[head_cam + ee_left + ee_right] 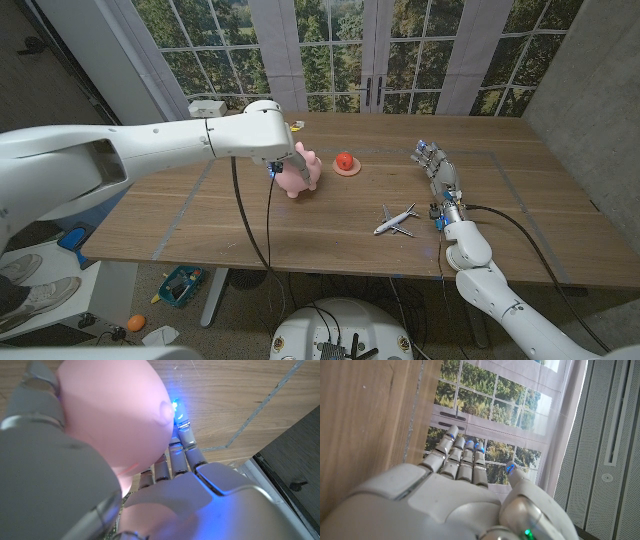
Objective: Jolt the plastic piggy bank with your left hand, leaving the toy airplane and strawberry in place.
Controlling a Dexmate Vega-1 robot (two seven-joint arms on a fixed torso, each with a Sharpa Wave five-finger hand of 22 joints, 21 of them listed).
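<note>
Fingers (172, 462) of left hand (165, 495) seemingly wrapped against piggy bank (299, 172); right hand (438, 172) spread.

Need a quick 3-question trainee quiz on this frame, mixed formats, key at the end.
1. True or false: the left hand is against the pink piggy bank.
2. What sits on the small round dish? A) toy airplane B) strawberry C) piggy bank
3. Fill in: the toy airplane lies on the wooden table between the piggy bank and the ____ hand.

Key
1. True: in the left wrist view the fingers reach along the pig's body.
2. B: the strawberry.
3. Right: it waits with fingers extended, holding nothing.
</note>
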